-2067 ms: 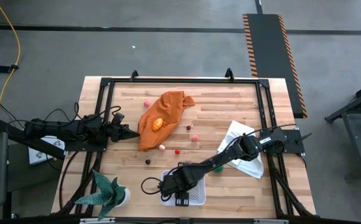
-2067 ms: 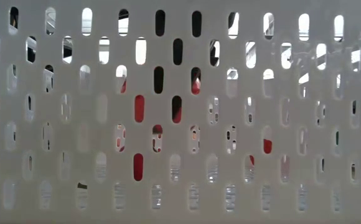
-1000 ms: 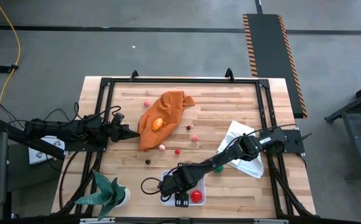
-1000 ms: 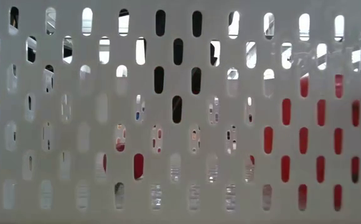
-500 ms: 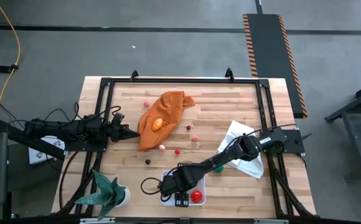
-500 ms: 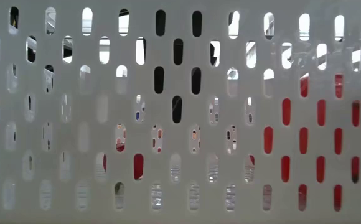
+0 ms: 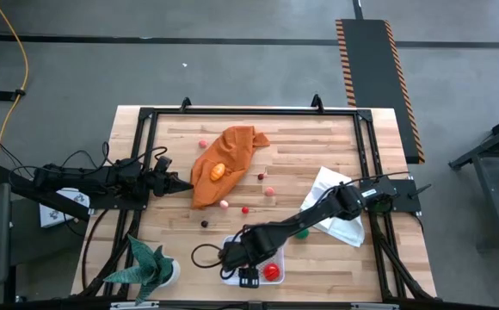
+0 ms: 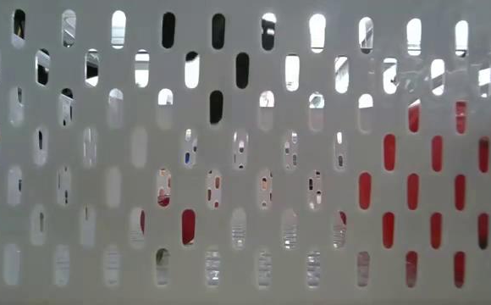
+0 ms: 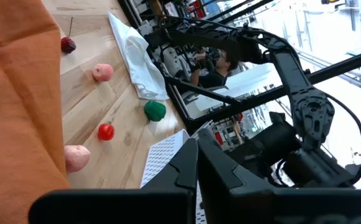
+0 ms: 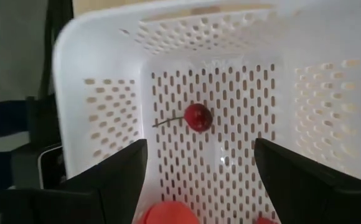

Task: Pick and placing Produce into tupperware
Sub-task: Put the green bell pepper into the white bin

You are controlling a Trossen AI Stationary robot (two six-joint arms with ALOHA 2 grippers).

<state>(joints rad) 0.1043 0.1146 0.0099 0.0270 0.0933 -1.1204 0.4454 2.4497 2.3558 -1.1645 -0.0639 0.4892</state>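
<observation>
The white perforated tupperware (image 7: 278,261) sits at the table's near edge and its wall (image 8: 85,169) fills the low view. Inside lie a round red piece (image 7: 272,272) and a small red cherry (image 10: 198,117) with a stem. My right gripper (image 10: 199,186) hovers open over the tupperware's inside. More produce lies on the wood: a green piece (image 7: 302,232), a red one (image 7: 244,208), pink ones (image 7: 224,204) and a dark berry (image 7: 204,223). An orange piece (image 7: 218,170) rests on the orange cloth (image 7: 228,155). My left gripper (image 7: 181,185) waits shut beside that cloth.
A white folded cloth (image 7: 340,207) lies under my right arm near the table's right side. A green toy plant (image 7: 150,263) stands at the near left corner. A black frame (image 7: 249,112) runs around the tabletop. Bare wood lies between cloth and tupperware.
The round red piece now lies in the tupperware's right part. My right gripper has risen a little above the tupperware; its dark shape behind the wall's holes in the low view has moved up. My left arm has kept still.
</observation>
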